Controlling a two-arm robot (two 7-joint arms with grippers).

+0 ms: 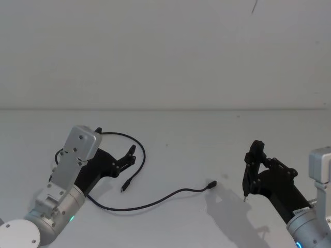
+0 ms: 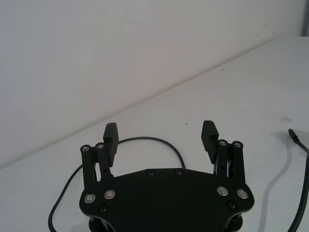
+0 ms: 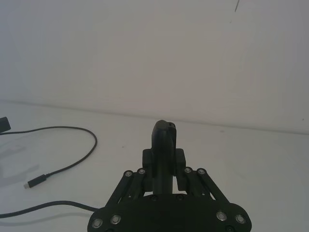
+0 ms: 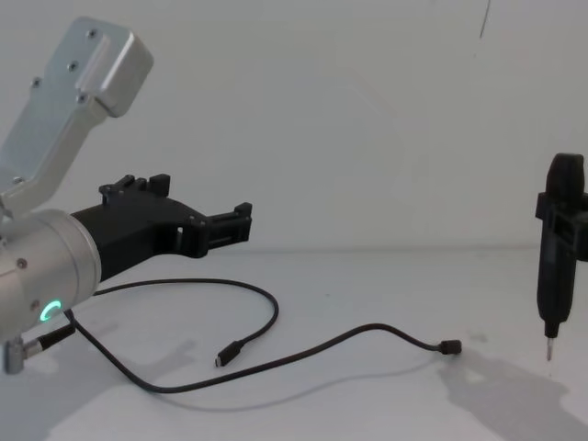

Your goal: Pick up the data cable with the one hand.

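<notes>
The data cable (image 1: 155, 200) lies on the white table as a long thin black cord. One small plug (image 1: 124, 187) rests near my left gripper and the other plug (image 1: 211, 184) lies mid-table. The cord loops under my left arm. My left gripper (image 1: 130, 155) is open above that loop with nothing between its fingers; the left wrist view shows the gripper (image 2: 160, 133) with the cable (image 2: 164, 141) curving just beyond its fingers (image 2: 111, 134). My right gripper (image 1: 254, 164) is shut on a black pen-shaped tool (image 4: 554, 276), held upright with its metal tip just above the table.
The white table (image 1: 181, 129) meets a plain white wall behind. A short wire with a silver plug (image 4: 37, 344) hangs by my left arm's silver body. Bare table lies between the cable's right plug (image 4: 450, 346) and the pen tool.
</notes>
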